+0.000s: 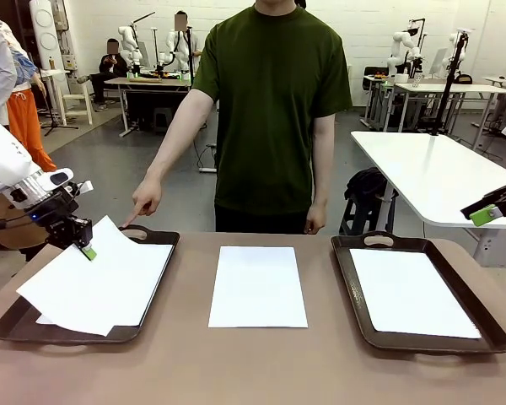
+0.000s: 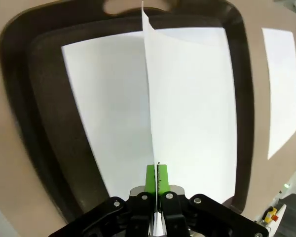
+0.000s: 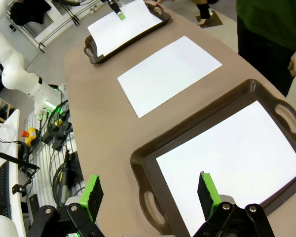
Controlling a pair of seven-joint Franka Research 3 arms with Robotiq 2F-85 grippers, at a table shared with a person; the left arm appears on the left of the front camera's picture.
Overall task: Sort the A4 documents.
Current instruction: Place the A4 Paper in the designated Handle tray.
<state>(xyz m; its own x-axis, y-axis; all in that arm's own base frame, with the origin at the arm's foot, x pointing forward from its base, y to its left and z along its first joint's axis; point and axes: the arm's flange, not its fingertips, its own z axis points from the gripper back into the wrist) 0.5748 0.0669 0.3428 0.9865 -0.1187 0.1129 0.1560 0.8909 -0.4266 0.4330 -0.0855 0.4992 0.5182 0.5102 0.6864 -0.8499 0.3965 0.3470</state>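
A4 documents (image 1: 257, 287) are lying at three spots on the brown table (image 1: 253, 375). On the robot's left, the left tray (image 1: 8, 325) is holding a flat sheet (image 2: 103, 108). Over it a raised sheet (image 1: 97, 283) is slanting, its left edge pinched by the closed left gripper (image 1: 86, 249). The left wrist view is showing that paper edge-on between the green fingers (image 2: 151, 178). A middle sheet (image 3: 167, 74) is resting on bare table between the trays. The right tray (image 1: 438, 342) is carrying a right sheet (image 1: 413, 293). The right gripper (image 3: 149, 180) is hovering above that tray, jaws standing wide apart, holding nothing. Beyond, a person's hand (image 1: 143, 202) is pointing down at the left tray's far handle.
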